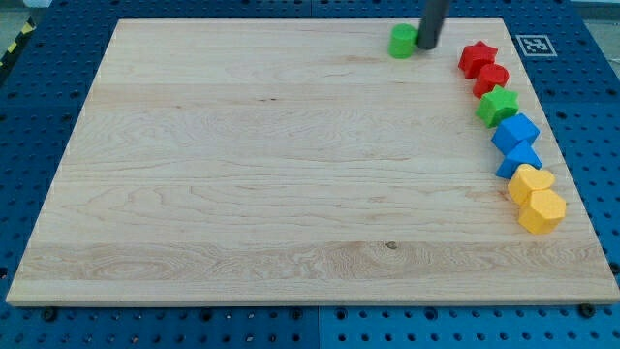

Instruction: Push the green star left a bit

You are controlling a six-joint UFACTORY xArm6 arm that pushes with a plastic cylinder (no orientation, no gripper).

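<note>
The green star [498,106] lies near the board's right edge, in a curved row of blocks. My tip [426,45] is at the view's top, touching the right side of a green round block [402,41]. The tip is well to the upper left of the green star and apart from it.
The row at the right runs from top to bottom: red star [478,58], red block [491,79], the green star, blue block [515,131], blue block [520,159], yellow block [531,181], yellow hexagon [542,210]. The wooden board [271,174] sits on a blue pegboard table.
</note>
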